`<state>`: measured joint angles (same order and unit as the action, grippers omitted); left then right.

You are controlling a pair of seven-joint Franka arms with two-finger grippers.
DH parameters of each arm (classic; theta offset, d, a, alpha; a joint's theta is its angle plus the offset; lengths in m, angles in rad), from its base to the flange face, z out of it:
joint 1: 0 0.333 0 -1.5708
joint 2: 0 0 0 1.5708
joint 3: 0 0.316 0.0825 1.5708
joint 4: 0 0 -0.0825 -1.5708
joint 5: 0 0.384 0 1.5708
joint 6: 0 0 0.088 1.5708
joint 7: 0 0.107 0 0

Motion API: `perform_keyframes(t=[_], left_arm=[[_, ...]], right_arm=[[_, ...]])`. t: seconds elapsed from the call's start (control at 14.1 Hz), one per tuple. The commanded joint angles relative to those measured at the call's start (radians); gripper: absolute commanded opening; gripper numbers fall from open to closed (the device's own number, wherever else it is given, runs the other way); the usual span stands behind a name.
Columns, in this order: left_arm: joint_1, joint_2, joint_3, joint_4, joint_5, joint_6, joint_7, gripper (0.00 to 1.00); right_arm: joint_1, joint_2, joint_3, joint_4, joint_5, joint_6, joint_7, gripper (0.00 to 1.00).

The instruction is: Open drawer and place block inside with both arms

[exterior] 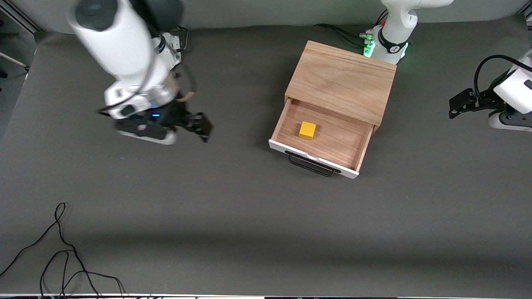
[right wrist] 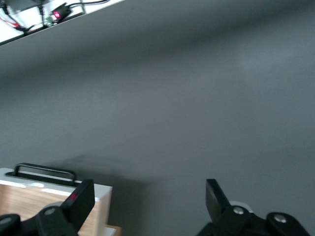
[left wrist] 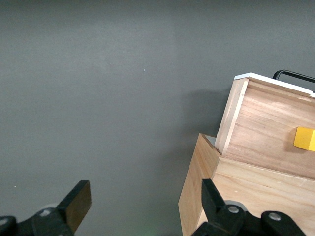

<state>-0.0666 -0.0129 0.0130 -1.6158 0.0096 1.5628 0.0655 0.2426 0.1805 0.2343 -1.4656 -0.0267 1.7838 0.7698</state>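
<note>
The drawer of the oak cabinet is pulled open, its white front and black handle toward the front camera. The yellow block lies inside it. My right gripper is open and empty over bare table toward the right arm's end. Its wrist view shows the drawer's white front and handle. My left gripper is open and empty over the table toward the left arm's end, apart from the cabinet. Its wrist view shows the cabinet, drawer and block.
Black cables lie loose on the grey mat near the front camera at the right arm's end. The left arm's green-lit base stands right beside the cabinet's back.
</note>
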Motion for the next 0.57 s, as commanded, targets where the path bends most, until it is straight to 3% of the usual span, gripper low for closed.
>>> perform_keyframes(t=[0.0,0.21,0.5], left_arm=[[0.005,-0.012,-0.004,0.001,0.001,-0.02,0.016,1.0],[0.004,-0.01,-0.004,0.001,0.001,-0.02,0.013,1.0],[0.004,-0.01,-0.005,0.001,0.001,-0.02,0.013,1.0]], right_arm=[[-0.005,-0.13,-0.206,-0.154,0.151,0.008,-0.26,1.0],[-0.008,-0.148,-0.318,-0.163,0.146,-0.098,-0.323,1.0],[-0.101,-0.191,-0.319,-0.177,0.11,-0.144,-0.453,1.0]])
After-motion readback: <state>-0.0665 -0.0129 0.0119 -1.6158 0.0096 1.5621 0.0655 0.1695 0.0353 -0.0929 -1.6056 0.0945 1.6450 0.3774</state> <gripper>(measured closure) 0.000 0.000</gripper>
